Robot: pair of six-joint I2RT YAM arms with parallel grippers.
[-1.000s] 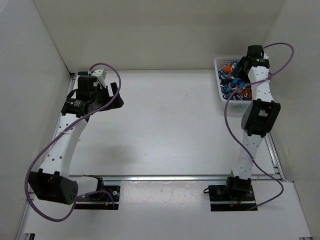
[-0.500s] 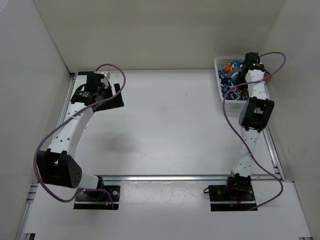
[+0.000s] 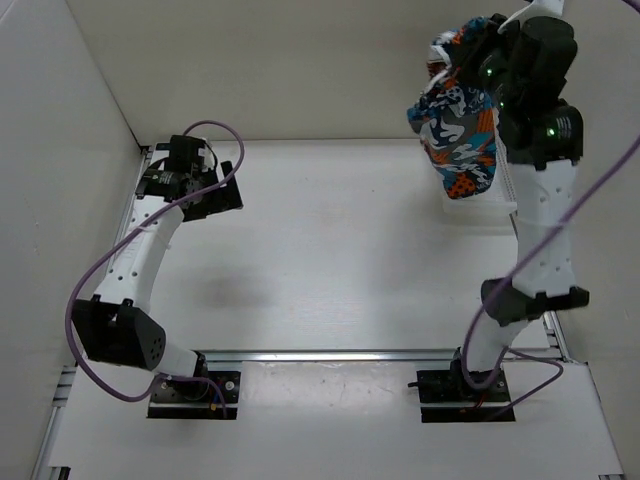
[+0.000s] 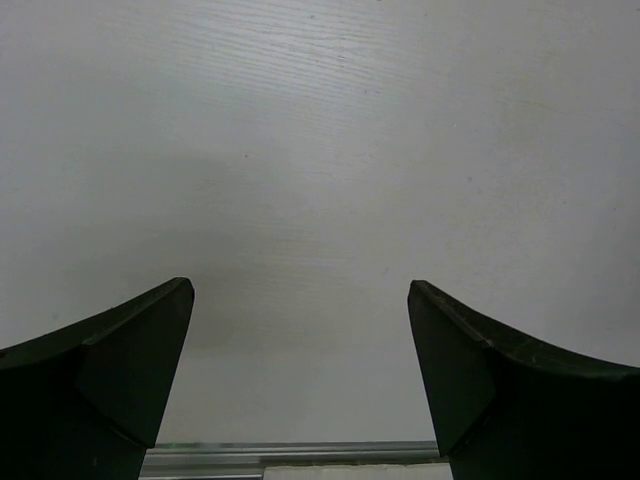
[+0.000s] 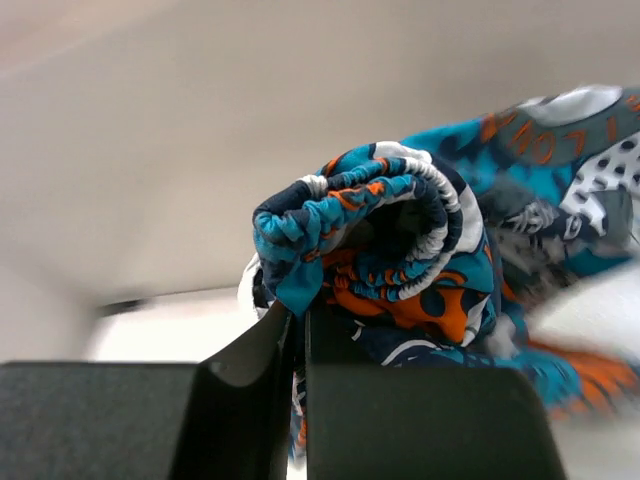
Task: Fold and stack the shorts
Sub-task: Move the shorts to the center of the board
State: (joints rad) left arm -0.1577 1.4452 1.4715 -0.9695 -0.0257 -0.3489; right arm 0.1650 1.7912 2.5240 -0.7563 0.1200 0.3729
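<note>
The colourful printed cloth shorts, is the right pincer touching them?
Touching. The right wrist view shows the right pincer shut on the colourful printed cloth shorts, with no gap.

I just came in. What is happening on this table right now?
The right gripper is shut on a bunched edge of the printed shorts and holds them high in the air, hanging above the white basket at the far right corner. The left gripper is open and holds nothing; it hovers over the bare table near the far left side. No folding has begun yet, and nothing is laid out flat.
</note>
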